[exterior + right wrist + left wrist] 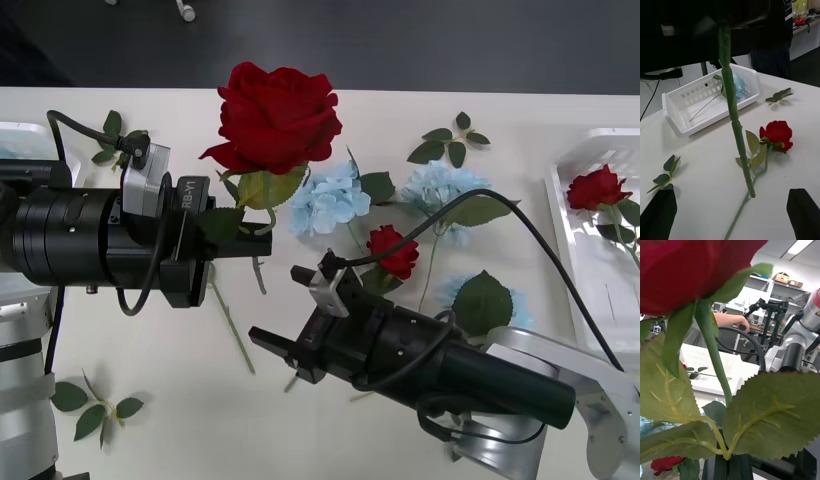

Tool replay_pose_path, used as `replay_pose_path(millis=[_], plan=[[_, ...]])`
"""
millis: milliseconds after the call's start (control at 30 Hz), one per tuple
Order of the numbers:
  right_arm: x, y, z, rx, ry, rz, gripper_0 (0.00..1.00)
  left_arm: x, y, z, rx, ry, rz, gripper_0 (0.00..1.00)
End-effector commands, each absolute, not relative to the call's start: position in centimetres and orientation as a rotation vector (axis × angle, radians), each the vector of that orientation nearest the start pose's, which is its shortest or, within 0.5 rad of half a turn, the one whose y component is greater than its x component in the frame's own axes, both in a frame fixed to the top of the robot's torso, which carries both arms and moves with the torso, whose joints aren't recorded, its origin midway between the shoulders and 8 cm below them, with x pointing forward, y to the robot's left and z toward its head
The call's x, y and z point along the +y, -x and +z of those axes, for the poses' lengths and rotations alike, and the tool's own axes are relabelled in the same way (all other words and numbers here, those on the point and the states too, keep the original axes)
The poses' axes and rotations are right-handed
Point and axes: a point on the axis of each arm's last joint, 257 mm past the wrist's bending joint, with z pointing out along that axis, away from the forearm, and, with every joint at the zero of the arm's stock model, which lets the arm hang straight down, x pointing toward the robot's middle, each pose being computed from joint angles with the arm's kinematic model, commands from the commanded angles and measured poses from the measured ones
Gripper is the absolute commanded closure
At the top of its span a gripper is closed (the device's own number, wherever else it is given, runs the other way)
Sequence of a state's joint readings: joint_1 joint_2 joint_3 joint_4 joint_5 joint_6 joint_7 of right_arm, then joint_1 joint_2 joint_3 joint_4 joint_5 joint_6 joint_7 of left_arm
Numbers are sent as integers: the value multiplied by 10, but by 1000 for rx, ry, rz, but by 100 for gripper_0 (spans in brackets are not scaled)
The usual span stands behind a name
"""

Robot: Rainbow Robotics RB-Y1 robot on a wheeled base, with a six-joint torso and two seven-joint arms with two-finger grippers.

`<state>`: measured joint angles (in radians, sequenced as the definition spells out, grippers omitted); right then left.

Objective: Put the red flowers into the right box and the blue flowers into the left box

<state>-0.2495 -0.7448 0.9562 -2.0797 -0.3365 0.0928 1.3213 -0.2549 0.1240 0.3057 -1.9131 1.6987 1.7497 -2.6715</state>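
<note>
Currently left gripper (262, 241) is clamped on a red rose (277, 113) stem, bloom raised above the table (180, 370). Right gripper (268, 347) is just beside that stem, jaws spread wide, holding nothing.

Lab: shelving with boxes (784, 277), equipment rig (769, 309), ceiling strip lights (799, 245).

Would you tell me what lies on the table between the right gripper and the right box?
In the front view, a blue flower with a big green leaf lies between the right gripper and the right box.
</note>
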Motion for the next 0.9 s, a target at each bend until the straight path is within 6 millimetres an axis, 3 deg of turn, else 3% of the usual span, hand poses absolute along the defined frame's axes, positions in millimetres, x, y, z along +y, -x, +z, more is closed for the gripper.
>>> replay_pose_path(millis=[33, 233, 500, 533, 600, 633, 667, 900], plan=[[80, -333, -171, 1429, 911, 812, 13, 39, -314, -63, 1085, -1342, -1041, 100], [98, -340, -163, 1390, 888, 838, 13, 39, -314, -63, 1085, -1342, -1041, 100], [116, -345, -167, 1391, 882, 853, 13, 39, -314, -63, 1085, -1342, -1041, 100], [116, -345, -168, 1393, 883, 852, 19, 39, -314, -63, 1085, -1342, -1041, 100], [117, -345, -170, 1396, 885, 853, 57, 39, -314, -63, 1085, -1342, -1041, 100], [117, -345, -170, 1396, 885, 853, 69, 39, -314, -63, 1085, -1342, -1041, 100], [116, -344, -171, 1399, 885, 855, 97, 39, -314, -63, 1085, -1342, -1041, 100], [116, -345, -171, 1402, 883, 857, 100, 39, -314, -63, 1085, -1342, -1041, 100]])
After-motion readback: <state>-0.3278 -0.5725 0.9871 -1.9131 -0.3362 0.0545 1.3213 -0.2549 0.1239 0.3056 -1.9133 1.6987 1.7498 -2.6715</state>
